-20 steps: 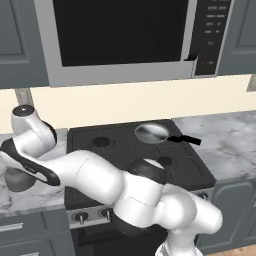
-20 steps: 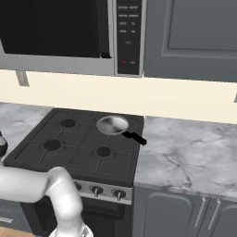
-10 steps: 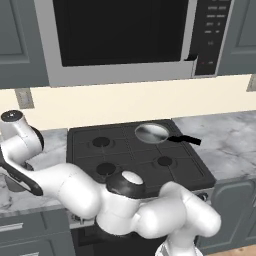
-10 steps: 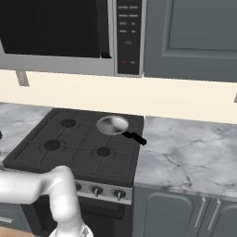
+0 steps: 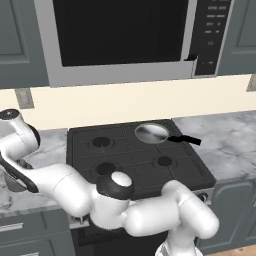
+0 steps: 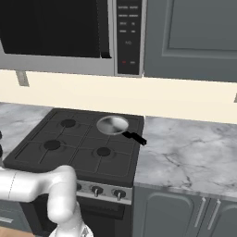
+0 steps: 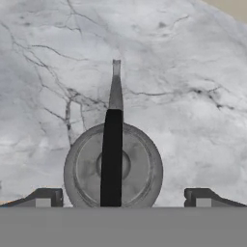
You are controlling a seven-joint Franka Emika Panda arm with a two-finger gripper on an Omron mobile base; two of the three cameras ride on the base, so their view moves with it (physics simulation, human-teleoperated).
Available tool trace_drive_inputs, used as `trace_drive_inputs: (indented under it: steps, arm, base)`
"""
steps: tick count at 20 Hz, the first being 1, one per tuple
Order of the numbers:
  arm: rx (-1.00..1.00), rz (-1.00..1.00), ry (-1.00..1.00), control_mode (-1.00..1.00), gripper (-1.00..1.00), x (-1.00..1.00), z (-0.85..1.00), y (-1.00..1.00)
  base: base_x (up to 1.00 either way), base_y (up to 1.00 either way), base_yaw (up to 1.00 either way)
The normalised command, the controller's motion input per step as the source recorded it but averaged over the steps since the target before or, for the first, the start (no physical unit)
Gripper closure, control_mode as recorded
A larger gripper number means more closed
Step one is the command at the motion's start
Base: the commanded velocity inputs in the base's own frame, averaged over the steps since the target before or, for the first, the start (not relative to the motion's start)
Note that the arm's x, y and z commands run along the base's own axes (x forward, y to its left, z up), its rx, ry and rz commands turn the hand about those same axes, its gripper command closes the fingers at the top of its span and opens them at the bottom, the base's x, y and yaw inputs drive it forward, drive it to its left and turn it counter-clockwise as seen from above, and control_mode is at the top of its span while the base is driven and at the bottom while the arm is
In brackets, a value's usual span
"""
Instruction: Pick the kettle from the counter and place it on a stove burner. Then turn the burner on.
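- This is a kitchen.
- A black gas stove (image 6: 78, 148) has four round black burner rings (image 6: 103, 151).
- A silver and black microwave (image 5: 125, 40) hangs above it.
- A white and grey marble bench (image 6: 190, 155) sits beside it.
- Grey cupboard doors (image 6: 194, 25) hang on the wall.
- A round silver frying pan (image 6: 112, 124) sits on the stove.

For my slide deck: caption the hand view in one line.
Open gripper poised straight above the grey kettle, black handle centred between the fingertips, on the marble counter.
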Motion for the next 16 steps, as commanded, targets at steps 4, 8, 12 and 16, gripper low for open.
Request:
trace_drive_inputs:
  steps: [4,8,12,16]
  arm:
    - [0.0,0.0,0.0,-1.0,1.0,0.07,-0.47,0.28]
    - [0.0,0.0,0.0,-1.0,1.0,0.02,-0.19,0.1]
    - [0.0,-0.07,0.0,-1.0,1.0,-0.25,0.08,-0.37]
    - [0.0,-0.16,-0.01,-1.0,1.0,-0.38,0.04,-0.75]
  base:
    - [0.0,0.0,0.0]
    - [0.0,0.0,0.0]
    - [0.0,0.0,0.0]
    - [0.0,0.0,0.0]
